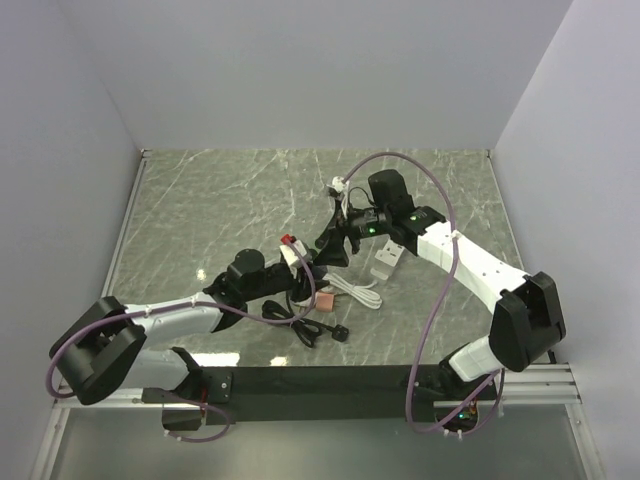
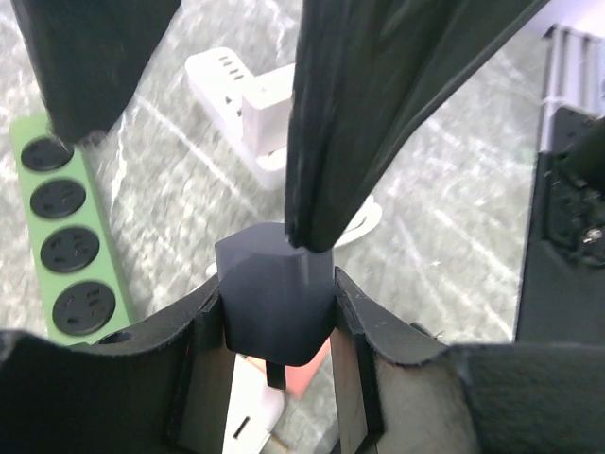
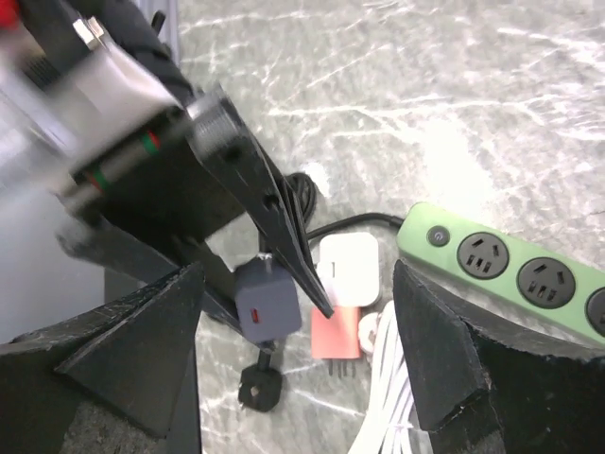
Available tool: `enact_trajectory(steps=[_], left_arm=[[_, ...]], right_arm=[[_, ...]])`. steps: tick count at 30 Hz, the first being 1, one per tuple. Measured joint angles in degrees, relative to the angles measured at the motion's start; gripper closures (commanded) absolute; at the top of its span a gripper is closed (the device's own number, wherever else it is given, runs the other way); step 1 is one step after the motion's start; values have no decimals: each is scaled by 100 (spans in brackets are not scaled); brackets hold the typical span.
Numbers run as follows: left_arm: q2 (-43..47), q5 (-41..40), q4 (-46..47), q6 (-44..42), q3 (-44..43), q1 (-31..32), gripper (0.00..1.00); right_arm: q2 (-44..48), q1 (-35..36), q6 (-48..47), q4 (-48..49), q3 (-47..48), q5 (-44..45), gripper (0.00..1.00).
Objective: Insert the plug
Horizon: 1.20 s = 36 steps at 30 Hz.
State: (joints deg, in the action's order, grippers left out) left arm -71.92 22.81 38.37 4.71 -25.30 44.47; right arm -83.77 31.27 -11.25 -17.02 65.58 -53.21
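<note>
Dark grey block-shaped plug (image 2: 274,317) is pinched betw. the fingers of the left pincer (image 2: 276,284), gripped on two opposite sides. A thin dark stub, prob. a prong, shows on its wrist-facing side. Plug is held in the air above the grey marble-look worktop (image 1: 220,200), off the switch end of the green plastic power strip (image 3: 510,276): near it, not over any socket.

Right pincer (image 3: 298,268) is spread wide, nothing betw. its fingers. In the left wrist view one of its black fingers is at the plug's top edge; touching or just clear can't be told.

Strip lies flat on the worktop. Four sockets are seen in the left wrist view, all unoccupied.

Betw. the held plug and the strip's switch end, on the worktop:
- white square charger (image 3: 348,265)
- salmon-pink block (image 3: 333,336) against the charger
- loose white cable (image 3: 388,388) just beside both

A small black plug (image 3: 257,388) lies farther from the strip, below the held plug.

Progress, as judged: pick-up done, plug secured in the left pincer only. Insertion not yet done. Left to do:
- plug carried over a free socket on the strip
- prongs turned down and lined up w/ the holes
- plug pressed in till seated, then released

Strip may need bracing by the free right pincer. Approx. mid-task.
</note>
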Motion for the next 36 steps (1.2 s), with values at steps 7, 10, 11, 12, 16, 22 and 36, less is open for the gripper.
enact_trajectory(steps=[7,10,11,12,16,22,36], left_arm=[[-153,-181,140,-109,2,0,100],[-140,-422,330,-133,44,0,100],[-127,-514,417,-164,87,0,100],[-107,-605,444,-205,118,0,100],[-101,-953,485,-337,129,4,100],[-101,-1314,586,-525,129,4,100],[-33,-1731,601,-713,166,15,100]], right_arm=[[-4,-181,800,308,0,358,14],[-4,-254,1281,389,0,680,18],[-4,-264,1456,413,0,778,19],[-4,-264,1600,420,0,859,20],[-4,-236,2096,457,-7,1113,21],[-55,107,2400,455,-4,1342,28],[-317,529,2520,398,-4,1600,72]])
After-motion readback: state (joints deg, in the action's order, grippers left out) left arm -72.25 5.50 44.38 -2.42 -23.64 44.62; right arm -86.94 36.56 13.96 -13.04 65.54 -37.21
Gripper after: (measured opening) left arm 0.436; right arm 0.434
